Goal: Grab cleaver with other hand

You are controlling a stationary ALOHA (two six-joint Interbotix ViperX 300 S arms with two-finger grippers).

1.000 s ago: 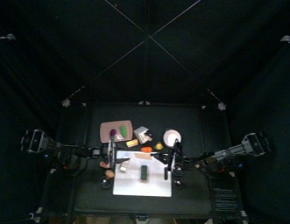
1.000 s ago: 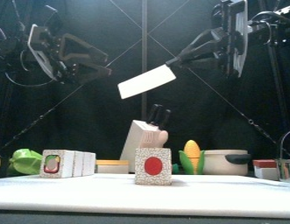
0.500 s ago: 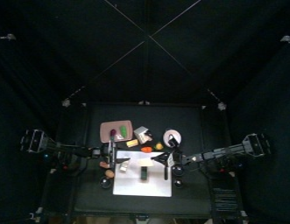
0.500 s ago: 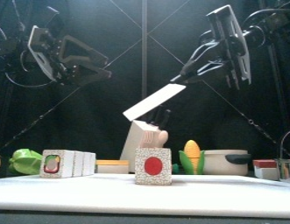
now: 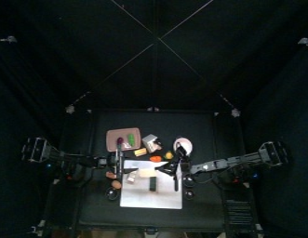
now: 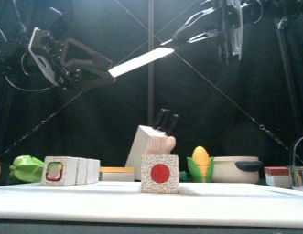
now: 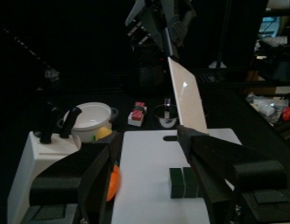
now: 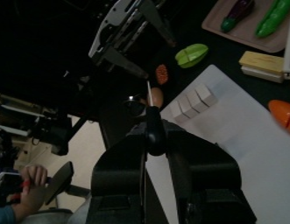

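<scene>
A red-and-white box [image 6: 161, 174] stands low in the centre of the front view on the white surface [image 6: 154, 192], white blocks [image 6: 71, 170] to its left. Behind them sit a knife block [image 6: 150, 146], corn [image 6: 201, 164] and a pot [image 6: 235, 169]. High in the upper middle, the cleaver [image 6: 143, 62] hangs in the air, blade slanting down-left, grasped by the right gripper [image 6: 190, 35]. At upper left the left gripper [image 6: 104, 77] is released, jaws spread, just beside the blade's tip.
</scene>
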